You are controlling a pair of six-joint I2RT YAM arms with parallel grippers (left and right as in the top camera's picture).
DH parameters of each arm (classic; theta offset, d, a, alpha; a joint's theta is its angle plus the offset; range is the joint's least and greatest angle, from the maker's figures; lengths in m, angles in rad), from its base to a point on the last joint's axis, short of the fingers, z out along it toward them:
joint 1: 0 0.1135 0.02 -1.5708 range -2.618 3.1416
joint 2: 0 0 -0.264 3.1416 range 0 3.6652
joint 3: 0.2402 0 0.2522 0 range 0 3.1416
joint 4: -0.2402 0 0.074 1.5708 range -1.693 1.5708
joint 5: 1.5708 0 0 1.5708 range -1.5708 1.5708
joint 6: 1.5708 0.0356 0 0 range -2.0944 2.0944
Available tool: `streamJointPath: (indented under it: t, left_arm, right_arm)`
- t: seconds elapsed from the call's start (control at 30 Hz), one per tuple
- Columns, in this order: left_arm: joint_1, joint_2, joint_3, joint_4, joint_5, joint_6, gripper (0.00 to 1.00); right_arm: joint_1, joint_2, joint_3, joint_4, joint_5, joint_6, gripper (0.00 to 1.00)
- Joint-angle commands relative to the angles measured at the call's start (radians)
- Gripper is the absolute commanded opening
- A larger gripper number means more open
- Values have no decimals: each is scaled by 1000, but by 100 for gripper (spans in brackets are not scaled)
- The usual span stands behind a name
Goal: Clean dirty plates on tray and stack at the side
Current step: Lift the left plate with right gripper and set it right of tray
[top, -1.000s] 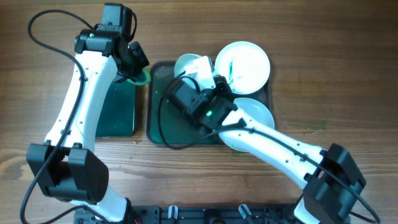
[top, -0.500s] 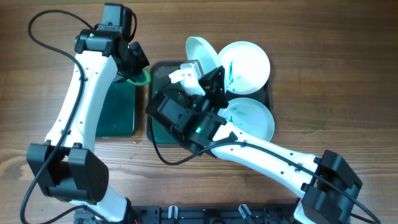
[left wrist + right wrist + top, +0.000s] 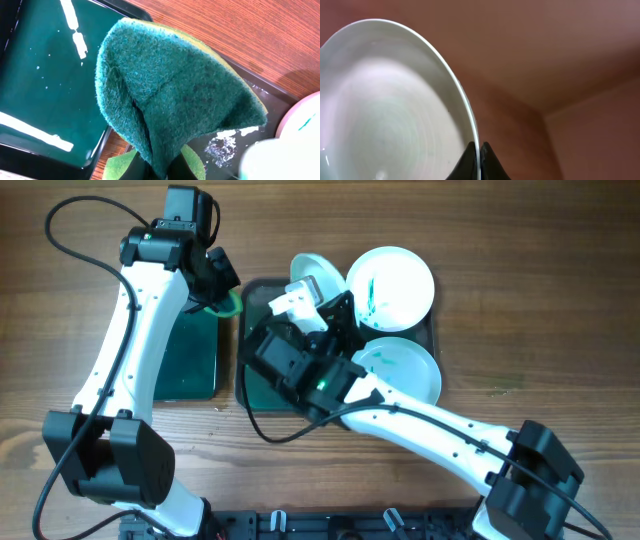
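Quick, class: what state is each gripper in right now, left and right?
Left gripper: shut on the green sponge.
Right gripper: shut on the rim of a white plate.

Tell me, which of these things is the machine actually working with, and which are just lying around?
In the job: right claw, held plate, upper smeared plate, lower smeared plate, large tray, left claw, green sponge.
Lying about: smaller tray, wooden table.

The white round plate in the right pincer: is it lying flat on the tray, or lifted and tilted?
Lifted and tilted: the white round plate looks oval from overhead, its rim pinched in the right pincer.
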Motion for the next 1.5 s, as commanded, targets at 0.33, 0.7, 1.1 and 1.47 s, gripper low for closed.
streamJointPath:
  t: [0.33, 0.7, 1.1, 1.47]
  left_arm:
    - [-38, -2, 6, 3, 15, 11, 4]
    - [-59, -2, 6, 3, 15, 11, 4]
    - [-59, -2, 6, 3, 15, 11, 4]
    - [-59, -2, 6, 3, 15, 12, 4]
  right_arm:
    - [-516, -79, 5, -79, -1468, 163, 4]
    - [-1128, -173, 0, -248, -1551, 177, 4]
    - [-1426, -168, -257, -101, -1343, 188, 4]
    - [-1426, -162, -493, 148, -1302, 208, 6]
